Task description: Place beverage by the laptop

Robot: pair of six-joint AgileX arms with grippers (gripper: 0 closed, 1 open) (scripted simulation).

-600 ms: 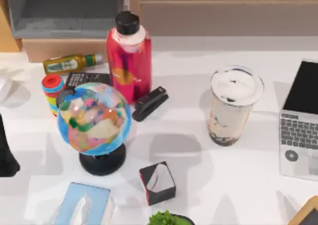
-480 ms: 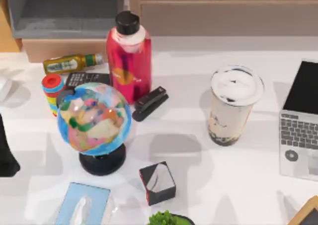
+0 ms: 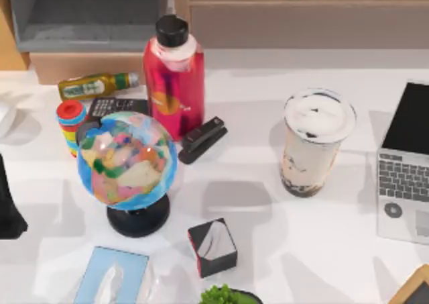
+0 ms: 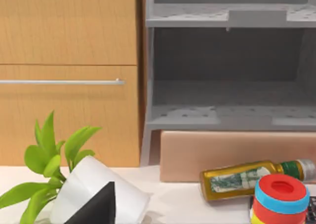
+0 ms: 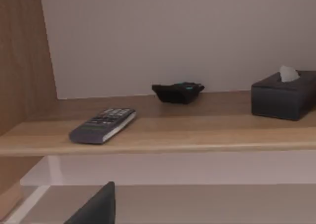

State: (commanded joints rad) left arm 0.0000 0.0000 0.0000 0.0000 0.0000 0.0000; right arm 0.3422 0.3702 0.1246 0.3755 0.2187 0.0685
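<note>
The beverage (image 3: 314, 143), a clear cup of beige milk tea with a white foamy top and dark pearls, stands upright on the white table right of centre. The silver laptop (image 3: 404, 183) lies open at the table's right edge, a short gap away from the cup. A black part of my left arm (image 3: 8, 207) sits at the table's left edge, far from the cup. A dark piece of my left gripper (image 4: 96, 208) shows low in the left wrist view. A dark piece of my right gripper (image 5: 94, 208) shows in the right wrist view, facing a wooden shelf.
A tall red bottle (image 3: 174, 82), a globe (image 3: 127, 160), a black stapler (image 3: 202, 139), a calculator (image 3: 117, 106) and a green-yellow bottle (image 3: 94, 86) crowd the left half. A black box (image 3: 212, 247), a tissue pack (image 3: 110, 277) and a plant (image 3: 224, 296) sit near the front edge.
Shadows on the table at the front right have shifted. The cup, the laptop and the other things have not moved.
</note>
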